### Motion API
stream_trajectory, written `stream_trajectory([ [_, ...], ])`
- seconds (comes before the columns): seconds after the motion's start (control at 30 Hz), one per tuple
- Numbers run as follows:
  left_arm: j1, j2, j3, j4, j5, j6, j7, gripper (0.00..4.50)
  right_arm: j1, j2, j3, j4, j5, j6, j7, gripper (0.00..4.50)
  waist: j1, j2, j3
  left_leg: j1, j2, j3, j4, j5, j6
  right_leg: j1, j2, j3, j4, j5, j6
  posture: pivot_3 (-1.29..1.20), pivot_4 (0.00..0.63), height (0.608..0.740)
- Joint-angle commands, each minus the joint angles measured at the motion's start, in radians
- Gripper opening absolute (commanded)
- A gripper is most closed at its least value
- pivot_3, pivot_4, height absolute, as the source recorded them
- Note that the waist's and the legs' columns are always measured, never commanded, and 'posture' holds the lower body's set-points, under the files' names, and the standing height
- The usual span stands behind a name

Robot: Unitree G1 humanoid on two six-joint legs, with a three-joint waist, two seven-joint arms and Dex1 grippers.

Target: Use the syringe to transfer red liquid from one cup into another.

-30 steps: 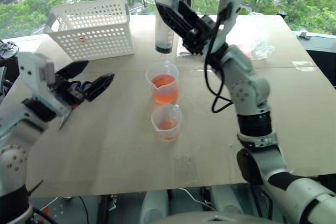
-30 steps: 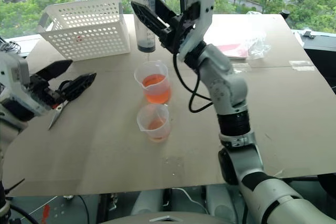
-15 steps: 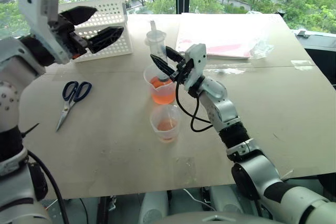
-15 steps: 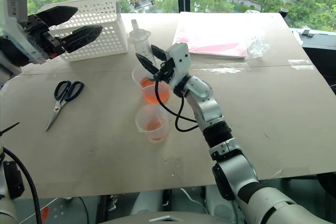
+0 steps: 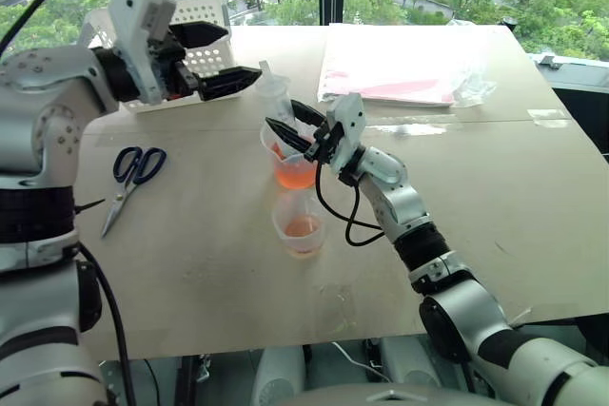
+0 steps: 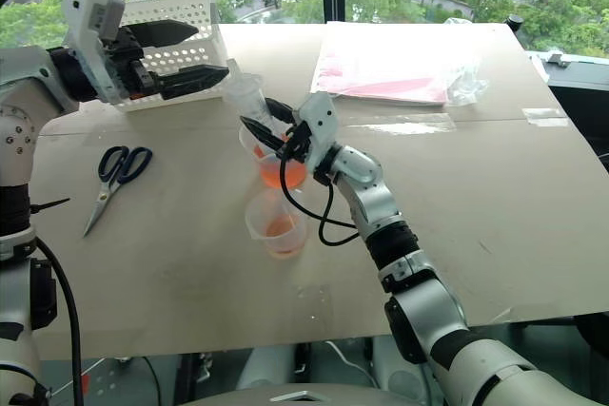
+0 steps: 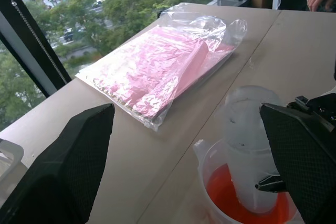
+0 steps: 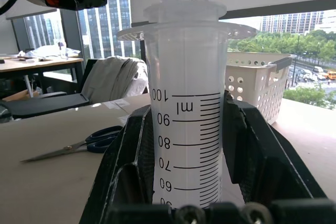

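Syringe: syringe (image 5: pixel 277 100) stands in the beaker (image 5: pixel 291 161), long axis near upright and tilted, nozzle down in the red liquid (image 5: pixel 296 173), plunger end up.
Right gripper: right gripper (image 5: pixel 293 126) has its jaws clamped on the barrel.
Left gripper: left gripper (image 5: pixel 217 56) hangs above and beside the plunger end, jaws wide apart, holding nothing.
Cup: small cup (image 5: pixel 303 223) stands just in front of the beaker, with some red liquid.
Around: basket (image 6: pixel 186 56), scissors (image 5: pixel 129 174) and pink bag (image 5: pixel 404 73) lie on the surface (image 5: pixel 514 197), apart from the cups.
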Motion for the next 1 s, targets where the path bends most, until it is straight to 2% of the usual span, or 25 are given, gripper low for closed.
stream_trajectory([
  [0.03, -0.050, -0.017, -0.019, 0.012, 0.056, -0.065, -0.028, 4.50, -0.036, 0.048, 0.004, -0.033, 0.021, -0.015, 0.028, 1.40, 0.001, 0.000, 0.000, 0.000, 0.000, 0.000, 0.000, 0.000, 0.000, 0.000, 0.000, 0.000, 0.000, 0.000, 0.000, 0.00, 0.150, 0.740],
  [0.13, -0.077, -0.056, -0.039, 0.039, 0.084, -0.101, -0.045, 4.50, -0.033, 0.047, 0.009, -0.044, 0.025, -0.005, 0.044, 1.40, 0.001, 0.000, 0.000, 0.000, 0.000, 0.001, 0.001, 0.000, 0.000, 0.000, 0.000, 0.001, 0.000, 0.000, 0.000, 0.00, 0.150, 0.740],
  [0.2, -0.093, -0.080, -0.043, 0.051, 0.093, -0.118, -0.064, 3.99, -0.034, 0.047, 0.012, -0.048, 0.026, -0.001, 0.052, 1.40, 0.001, 0.000, 0.000, 0.000, 0.000, 0.001, 0.002, 0.000, 0.000, 0.000, 0.000, 0.001, 0.001, 0.000, 0.000, 0.00, 0.150, 0.740],
  [0.27, -0.101, -0.091, -0.043, 0.058, 0.103, -0.130, -0.083, 3.22, -0.035, 0.047, 0.014, -0.050, 0.028, 0.003, 0.054, 1.39, 0.000, 0.000, 0.000, 0.000, 0.000, 0.000, 0.002, 0.000, 0.000, 0.000, 0.000, 0.000, 0.001, 0.000, 0.000, 0.00, 0.150, 0.740],
  [0.4, -0.116, -0.105, -0.036, 0.079, 0.122, -0.140, -0.097, 1.19, -0.040, 0.048, 0.017, -0.051, 0.031, 0.012, 0.055, 1.39, 0.000, 0.000, 0.000, 0.000, 0.000, 0.000, 0.002, 0.000, 0.000, 0.000, 0.000, 0.001, 0.001, 0.000, 0.000, 0.00, 0.150, 0.740],
  [0.5, -0.127, -0.110, -0.027, 0.089, 0.130, -0.148, -0.103, 0.00, -0.043, 0.049, 0.019, -0.051, 0.031, 0.022, 0.057, 1.39, 0.000, 0.000, 0.000, 0.000, 0.000, 0.000, 0.002, 0.000, 0.000, 0.000, 0.000, 0.001, 0.001, 0.000, 0.000, 0.00, 0.150, 0.740],
  [1.0, -0.173, -0.115, 0.002, 0.123, 0.139, -0.168, -0.082, 0.00, -0.009, 0.046, 0.064, -0.069, 0.028, 0.110, 0.096, 1.39, 0.000, 0.000, 0.000, 0.000, 0.000, 0.000, 0.004, 0.000, 0.000, 0.000, 0.000, 0.001, 0.003, 0.000, 0.000, 0.00, 0.150, 0.740],
])
